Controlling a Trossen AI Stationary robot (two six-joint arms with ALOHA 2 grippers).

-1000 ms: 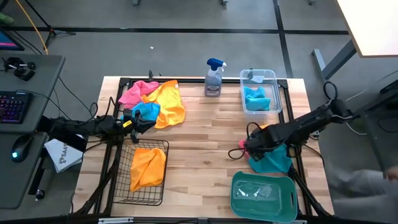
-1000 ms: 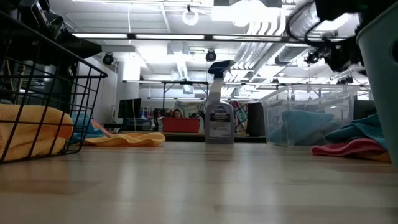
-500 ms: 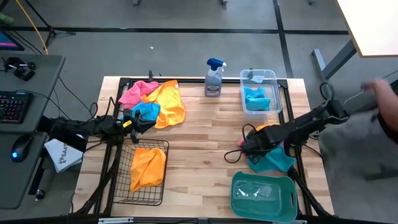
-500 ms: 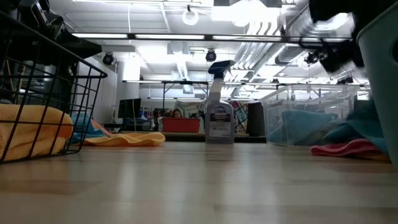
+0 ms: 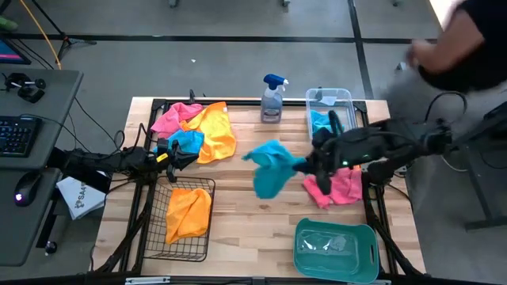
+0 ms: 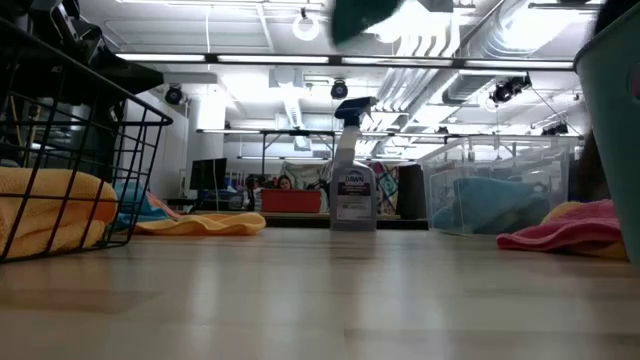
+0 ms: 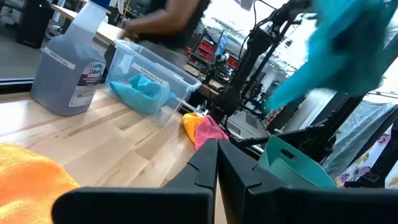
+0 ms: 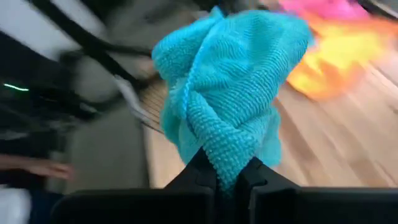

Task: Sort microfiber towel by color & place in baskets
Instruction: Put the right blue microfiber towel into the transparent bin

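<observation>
Wooden table (image 5: 261, 214) carries all three containers. I see the right gripper (image 5: 303, 167) raised over the table centre, fingers pinched on a turquoise towel (image 5: 269, 169) that hangs clear of the surface. Pink towel (image 5: 337, 188) lies near the teal basket (image 5: 336, 249). Left gripper (image 5: 188, 157) rests at the towel pile (image 5: 198, 127) beside the wire basket (image 5: 181, 218), fingers pressed together. Clear tub (image 5: 330, 117) holds turquoise cloth.
</observation>
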